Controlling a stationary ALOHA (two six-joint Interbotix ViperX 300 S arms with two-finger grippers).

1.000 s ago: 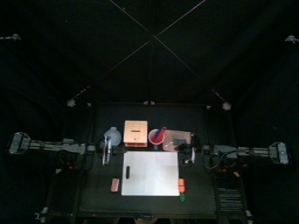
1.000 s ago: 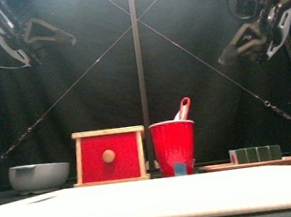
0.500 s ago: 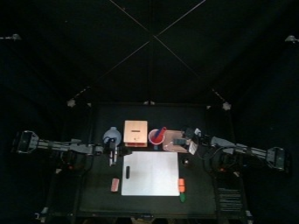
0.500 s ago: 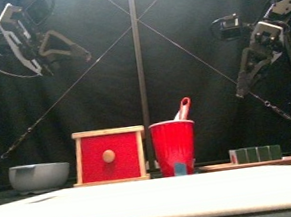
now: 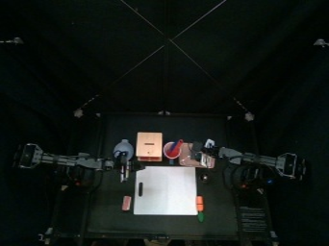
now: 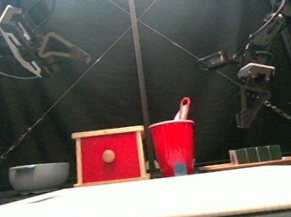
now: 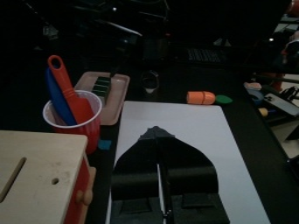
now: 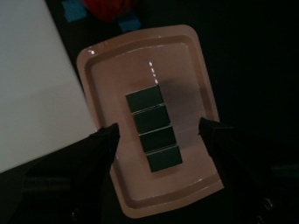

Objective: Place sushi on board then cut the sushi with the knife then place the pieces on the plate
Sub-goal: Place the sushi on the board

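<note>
While sushi roll lies on tray | right gripper above — jaws apart

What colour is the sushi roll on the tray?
Dark green. The sushi roll shows best in the right wrist view, lying on the pink tray.

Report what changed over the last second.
The right gripper swung down and inward from high up, and now hangs, jaws open, above the sushi roll on the pink tray. The left gripper shifted slightly inward early on, then held high. Nothing was gripped or released. The roll, red cup, wooden box and white board stayed put.
</note>
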